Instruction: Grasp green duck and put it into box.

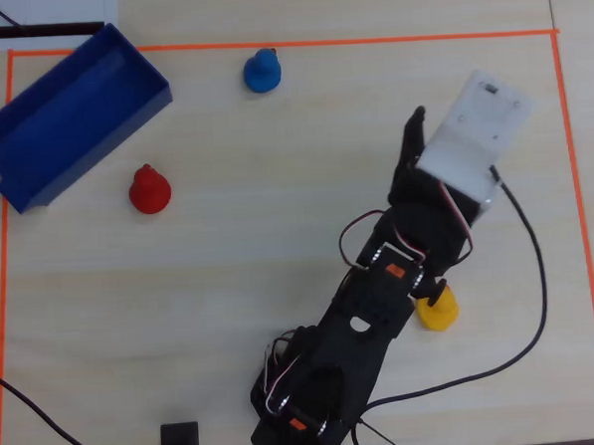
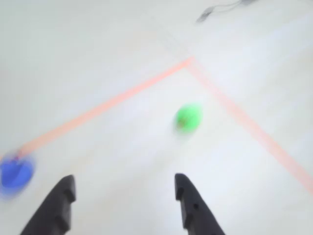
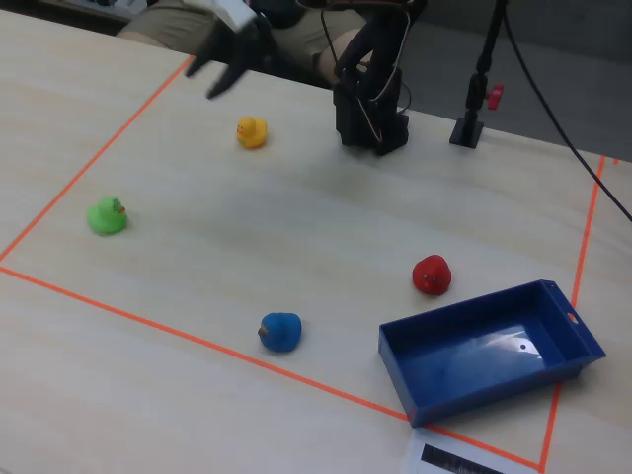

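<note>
The green duck point(image 3: 106, 215) stands on the table near the left tape corner in the fixed view. In the wrist view it is a blurred green blob point(image 2: 188, 117), ahead of and a little right of my gripper point(image 2: 124, 188). The jaws stand wide apart with nothing between them. In the fixed view the gripper point(image 3: 202, 81) is raised in the air, well behind the duck. In the overhead view the duck is hidden under the white wrist mount point(image 1: 472, 134). The dark-blue box point(image 3: 474, 390) sits far off at the front right, and at the top left in the overhead view point(image 1: 99, 148).
A yellow duck point(image 3: 251, 131) stands near the arm base point(image 3: 370, 123). A blue duck point(image 3: 280, 331) and a red duck point(image 3: 431, 275) stand nearer the box. Orange tape point(image 3: 148, 326) marks the work area. A cable point(image 1: 534, 270) runs along the right side.
</note>
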### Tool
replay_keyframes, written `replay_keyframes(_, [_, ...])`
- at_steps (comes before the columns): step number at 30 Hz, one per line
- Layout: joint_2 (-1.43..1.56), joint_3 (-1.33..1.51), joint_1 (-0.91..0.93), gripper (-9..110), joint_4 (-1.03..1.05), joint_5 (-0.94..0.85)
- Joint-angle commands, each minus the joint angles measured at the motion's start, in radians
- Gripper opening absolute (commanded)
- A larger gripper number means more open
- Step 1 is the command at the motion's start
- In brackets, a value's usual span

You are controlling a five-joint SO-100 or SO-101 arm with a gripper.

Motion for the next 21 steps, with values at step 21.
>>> replay_keyframes(21, [-0.558,-0.092,0.213,39,-0.634,-0.063])
